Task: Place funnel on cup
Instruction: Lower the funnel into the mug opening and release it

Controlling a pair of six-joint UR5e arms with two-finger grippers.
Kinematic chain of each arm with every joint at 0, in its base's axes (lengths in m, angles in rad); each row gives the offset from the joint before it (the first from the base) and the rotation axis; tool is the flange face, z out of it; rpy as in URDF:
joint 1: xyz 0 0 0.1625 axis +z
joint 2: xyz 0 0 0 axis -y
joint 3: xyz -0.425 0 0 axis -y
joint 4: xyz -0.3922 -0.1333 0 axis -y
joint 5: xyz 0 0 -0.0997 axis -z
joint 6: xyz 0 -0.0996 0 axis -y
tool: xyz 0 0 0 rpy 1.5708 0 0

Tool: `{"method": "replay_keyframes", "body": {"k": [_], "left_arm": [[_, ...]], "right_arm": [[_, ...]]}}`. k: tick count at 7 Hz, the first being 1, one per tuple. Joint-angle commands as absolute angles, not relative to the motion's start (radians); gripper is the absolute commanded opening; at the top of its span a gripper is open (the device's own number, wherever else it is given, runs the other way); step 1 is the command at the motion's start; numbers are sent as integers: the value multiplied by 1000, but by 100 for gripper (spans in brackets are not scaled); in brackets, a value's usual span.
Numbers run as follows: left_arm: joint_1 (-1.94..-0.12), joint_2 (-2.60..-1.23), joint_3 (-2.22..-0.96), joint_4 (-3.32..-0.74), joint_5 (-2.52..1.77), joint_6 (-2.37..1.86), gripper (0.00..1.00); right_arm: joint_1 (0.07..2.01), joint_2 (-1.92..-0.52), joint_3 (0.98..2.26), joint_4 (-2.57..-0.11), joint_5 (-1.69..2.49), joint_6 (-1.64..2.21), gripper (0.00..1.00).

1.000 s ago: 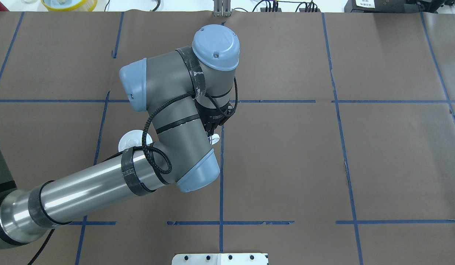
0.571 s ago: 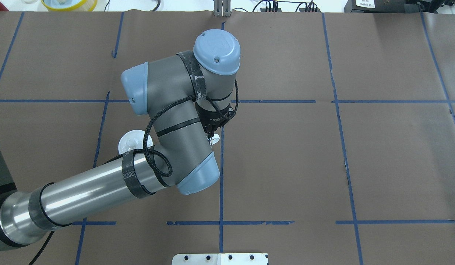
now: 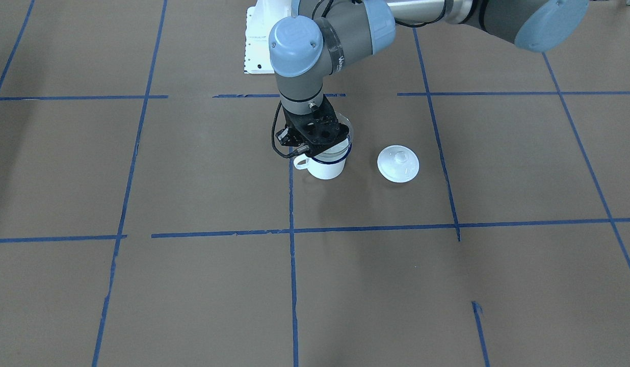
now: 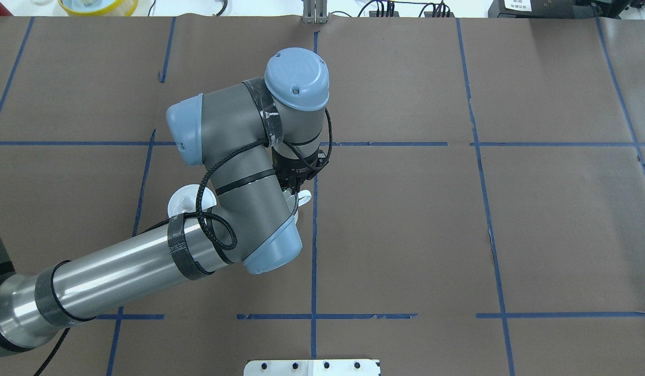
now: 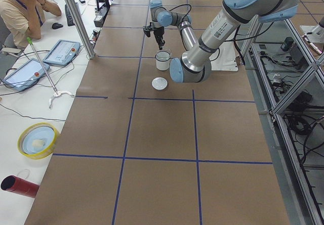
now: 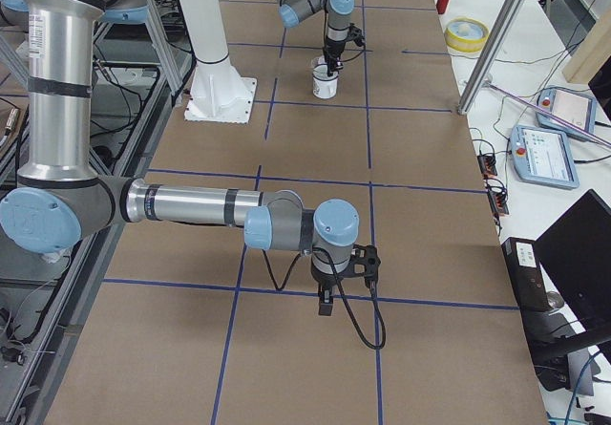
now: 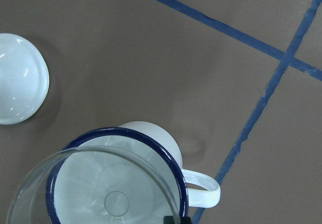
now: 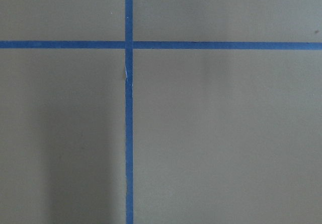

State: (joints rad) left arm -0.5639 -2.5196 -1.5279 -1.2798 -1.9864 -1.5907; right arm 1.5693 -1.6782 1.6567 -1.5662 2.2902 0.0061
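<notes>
1. Right, the left gripper hangs nose-down directly over the cup. I read it as pinched onto the funnel. One dark fingertip sits against the clear rim at the bottom edge of my left wrist view.
2. The funnel is held cone-up above the mug. Through the wrist camera its small spout ring falls inside the blue-rimmed mouth. The wide clear rim sits off-centre and overhangs toward the lid's side. I cannot tell whether the funnel touches the cup's rim.
3. The cup stands upright on the table. Its loop handle points to the robot's right and reaches a blue tape line.
4. The lid lies knob-up on the brown cover. It is near the cup on the robot's left and apart from it.
5. The right gripper points down, high over the table and close to a tape line, well apart from the cup. It shows clearly in the exterior right view, and its fingers are spread. Its wrist camera gives me nothing but brown cover and a crossing of blue tape.
6. Beyond the table's far edge in the exterior left view, a person sits at a white bench with hands to the face. A pendant screen lies close by, and a yellow bowl sits further along the bench.
</notes>
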Motion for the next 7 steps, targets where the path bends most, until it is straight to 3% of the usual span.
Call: {"method": "replay_keyframes", "body": {"k": [1, 2, 3, 5, 7], "left_arm": [[-565, -2519, -1526, -1282, -1987, -1591, 42], [-565, -2516, -1526, -1282, -1987, -1592, 74], [-565, -2516, -1528, -1282, -1985, -1592, 100], [-589, -2504, -1610, -1273, -1982, -1589, 100], [-668, -2348, -1858, -1264, -1983, -1405, 100]], "right_arm": [[1569, -1678, 1657, -1566, 2290, 6, 100], [1569, -1678, 1657, -1566, 2290, 6, 100], [1569, -1678, 1657, -1566, 2290, 6, 100], [1569, -1678, 1657, -1566, 2290, 6, 100], [1569, -1678, 1657, -1566, 2290, 6, 100]]}}
